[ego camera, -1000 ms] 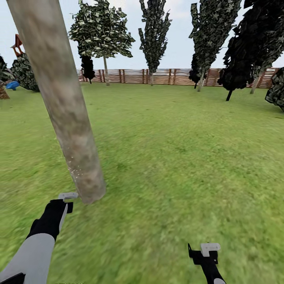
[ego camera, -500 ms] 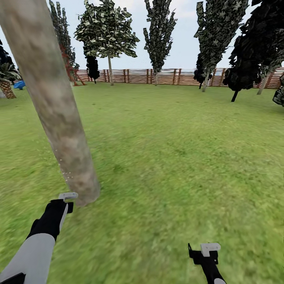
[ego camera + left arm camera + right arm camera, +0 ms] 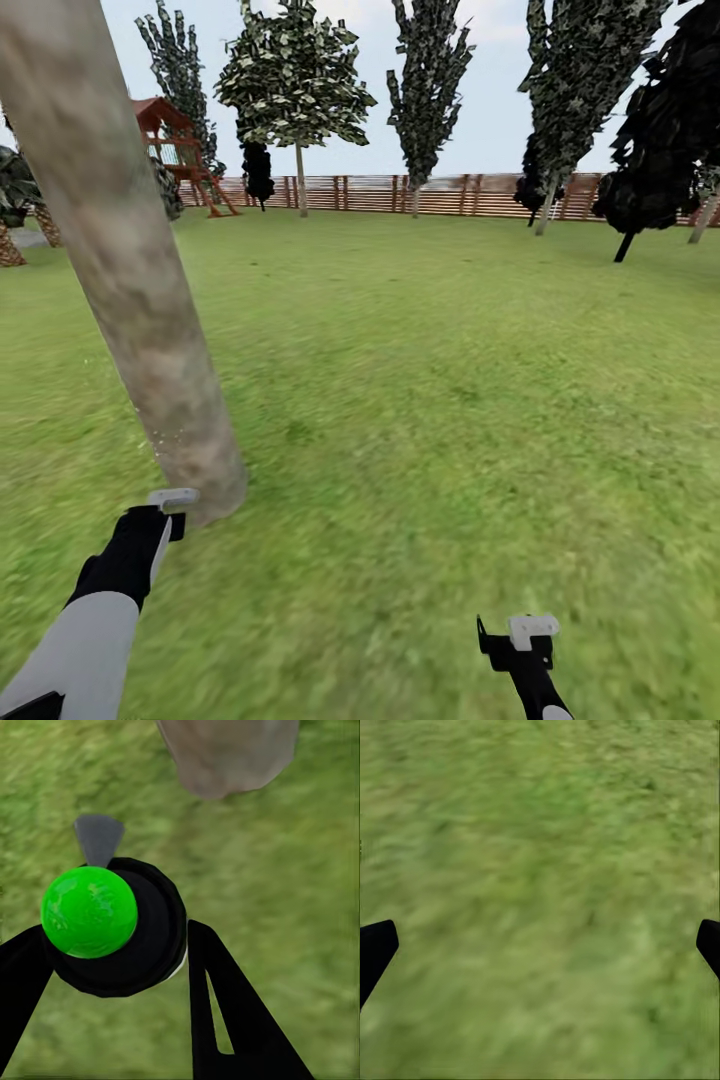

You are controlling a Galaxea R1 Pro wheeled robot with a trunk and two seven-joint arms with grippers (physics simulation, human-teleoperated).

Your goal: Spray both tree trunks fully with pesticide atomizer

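Here, L gripper [image 3: 112,945] clamps atomizer [image 3: 112,926] — trunk [image 3: 130,270] near

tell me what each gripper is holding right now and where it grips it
The left gripper holds the pesticide atomizer, its black fingers clamped on either side of the round dark body below the green cap. The right gripper is open over grass, holding nothing.

Flat, even daylight under a pale sky [image 3: 480,110]; no cast shadows or glare. The grass [image 3: 450,420] smears into soft blur toward six o'clock, while the fence [image 3: 440,195] at twelve o'clock stays crisper. Both wrist views render blurry.
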